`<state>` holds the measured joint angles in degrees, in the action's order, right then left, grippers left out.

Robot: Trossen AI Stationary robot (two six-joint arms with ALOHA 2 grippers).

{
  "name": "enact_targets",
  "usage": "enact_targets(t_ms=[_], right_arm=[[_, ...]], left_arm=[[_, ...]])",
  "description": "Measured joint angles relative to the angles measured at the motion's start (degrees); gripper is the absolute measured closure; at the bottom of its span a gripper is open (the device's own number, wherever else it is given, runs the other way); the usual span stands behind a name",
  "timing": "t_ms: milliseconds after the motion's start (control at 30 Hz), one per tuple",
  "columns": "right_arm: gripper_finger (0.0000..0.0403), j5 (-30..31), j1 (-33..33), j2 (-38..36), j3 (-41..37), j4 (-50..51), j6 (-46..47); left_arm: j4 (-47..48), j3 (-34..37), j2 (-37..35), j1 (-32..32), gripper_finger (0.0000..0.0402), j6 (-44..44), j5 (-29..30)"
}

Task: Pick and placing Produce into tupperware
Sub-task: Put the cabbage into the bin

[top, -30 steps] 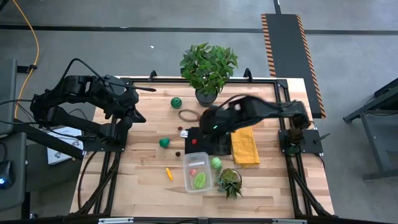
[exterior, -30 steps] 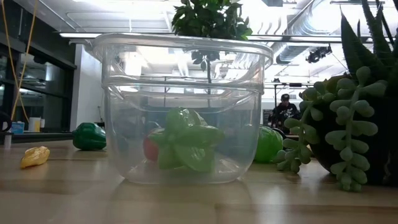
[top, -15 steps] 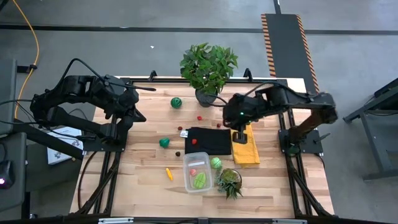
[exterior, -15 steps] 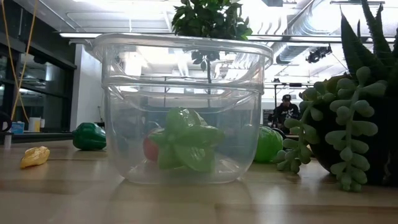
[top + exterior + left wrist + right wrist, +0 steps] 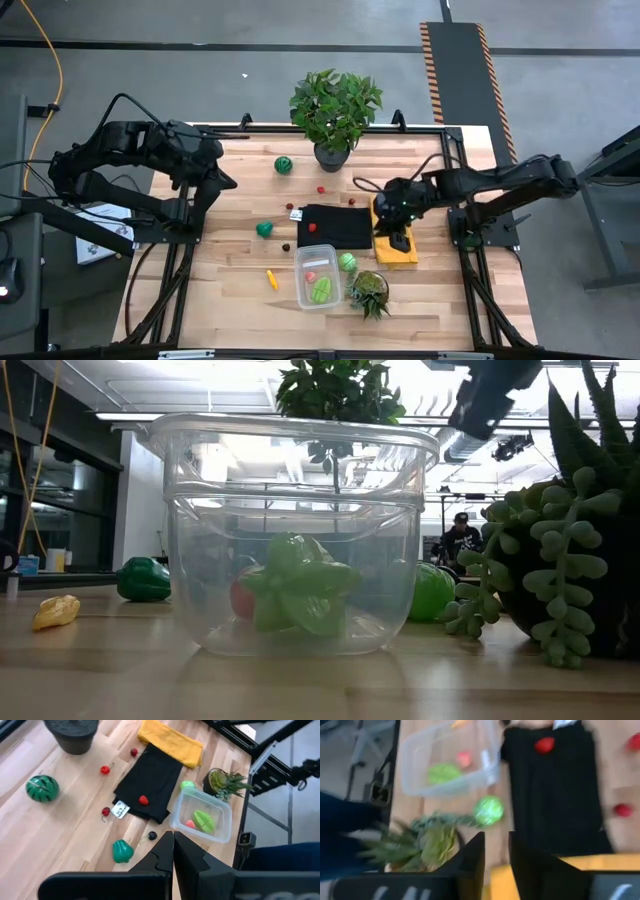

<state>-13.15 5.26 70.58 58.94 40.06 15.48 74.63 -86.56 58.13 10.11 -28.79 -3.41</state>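
High view: the right pincer (image 5: 400,240) hangs over the yellow cloth (image 5: 396,250), fingers slightly parted and empty, beside the black cloth (image 5: 336,228). The tupperware (image 5: 318,277) sits near the tabletop's (image 5: 230,290) front edge, holding green and red produce (image 5: 320,290). The left pincer (image 5: 215,178), clenched, waits by the left edge.

Potted plant (image 5: 334,108), succulent (image 5: 369,291), black cloth (image 5: 335,227), yellow cloth (image 5: 391,240).

Grey concrete floor (image 5: 250,25) surrounds the wooden table (image 5: 230,300); beyond, bright ceiling lights (possibly exposed ducting (image 5: 470,440)).
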Motion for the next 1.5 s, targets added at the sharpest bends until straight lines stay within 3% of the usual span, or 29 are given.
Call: enact_targets(t_ms=[233, 367, 767, 1233, 1500], right_arm=[[0.0189, -2.2, 0.0, 3.1, -1.0, -4.8, -7.7], [0.0151, -1.0, 0.0, 6.3, 1.3, -5.3, -15.4], [0.0147, -0.7, 1.0, 17.2, 10.3, 1.0, -25.0], [0.0147, -0.5, 7.1, 26.9, 10.5, -5.1, -26.8], [0.0145, 0.9, 8.1, 28.5, 10.5, -7.5, -26.0]], left_arm=[[0.0, 0.0, 0.0, 0.0, 0.0401, -3.4, 1.5], [0.0, 0.0, 0.0, 0.0, 0.0401, -4.5, 1.6], [0.2, 0.0, 0.0, 0.0, 0.0401, -4.7, 1.6], [0.5, 0.0, 0.0, 0.0, 0.0401, -3.1, 1.5], [0.6, 0.0, 0.0, 0.0, 0.0401, -3.1, 1.4]])
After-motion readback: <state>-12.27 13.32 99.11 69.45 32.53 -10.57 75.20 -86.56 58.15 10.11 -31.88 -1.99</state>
